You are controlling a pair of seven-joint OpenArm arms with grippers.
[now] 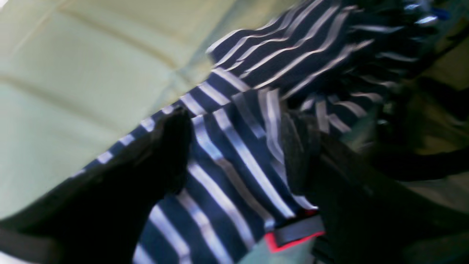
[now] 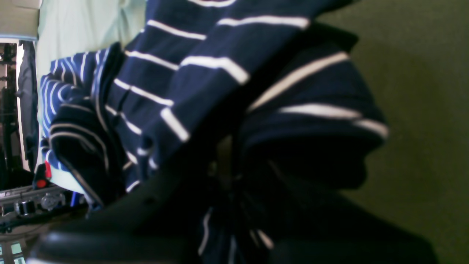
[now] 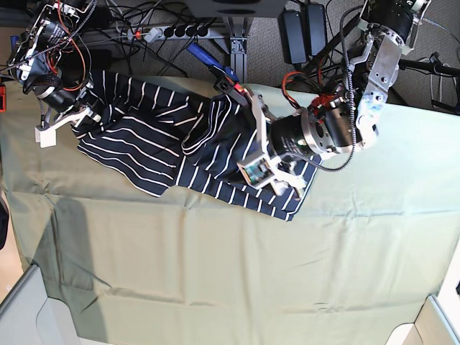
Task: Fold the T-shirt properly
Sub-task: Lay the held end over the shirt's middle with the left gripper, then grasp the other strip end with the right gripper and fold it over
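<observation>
The dark navy T-shirt (image 3: 165, 136) with thin white stripes lies rumpled across the far part of the olive-green cloth (image 3: 230, 266). At its right end my left gripper (image 3: 277, 180) is raised above it. In the left wrist view its two dark fingers (image 1: 172, 146) stand wide apart, the gripper (image 1: 238, 128) open with striped fabric (image 1: 293, 47) between them. My right gripper (image 3: 68, 118) is at the shirt's far left corner. Seen from the right wrist, that gripper (image 2: 227, 157) is shut on a bunched fold of the T-shirt (image 2: 190, 73), which drapes over the fingers.
A power strip with cables (image 3: 180, 32) runs behind the table's back edge, and a blue-handled tool (image 3: 212, 68) lies near the shirt's top. Pale raised borders (image 3: 29, 302) show at the front corners. Bare green cloth (image 2: 421, 110) covers the near half.
</observation>
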